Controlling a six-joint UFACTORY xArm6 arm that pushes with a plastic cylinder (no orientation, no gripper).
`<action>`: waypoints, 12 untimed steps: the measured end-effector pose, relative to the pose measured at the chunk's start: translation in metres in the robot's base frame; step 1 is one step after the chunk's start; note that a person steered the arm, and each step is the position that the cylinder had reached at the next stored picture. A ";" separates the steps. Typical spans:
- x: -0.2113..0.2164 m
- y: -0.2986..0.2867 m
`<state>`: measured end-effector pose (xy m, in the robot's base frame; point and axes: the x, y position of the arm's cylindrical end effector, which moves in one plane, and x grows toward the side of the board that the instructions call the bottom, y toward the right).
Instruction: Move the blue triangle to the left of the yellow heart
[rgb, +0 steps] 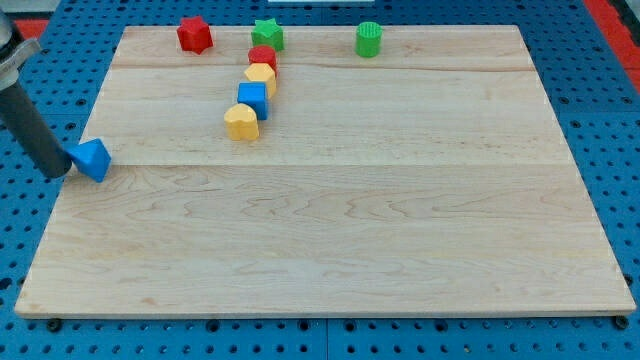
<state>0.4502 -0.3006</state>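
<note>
**At the surface's left edge: blue triangle and tip together**

At the view's left edge of the pale wooden surface (330, 250), about halfway up the board, sits the small blue triangle block (92, 159). My tip (60, 172), the lower end of the dark straight rod, rests just beside it on its left, touching or very nearly touching its side; the rod slants up toward the view's top left corner. This arm carries no fingers, so there is nothing released or clenched to report.

Well apart from the triangle, toward the view's upper middle, lies the yellow heart block (241, 122). Just above and slightly right of the heart stands a blue cube block (252, 98), touching it or nearly so. Above that comes a second yellow block (261, 76), its shape unclear, then a red rounded block (263, 56), the four forming a short slanted line. A green star block (266, 35) sits at the top of that line. A red star block (194, 34) lies to its left, and a green cylinder block (369, 39) to its right, both near the board's top edge.
</note>
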 end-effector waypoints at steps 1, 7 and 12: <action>-0.005 0.001; -0.011 0.020; -0.038 0.079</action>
<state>0.4117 -0.2213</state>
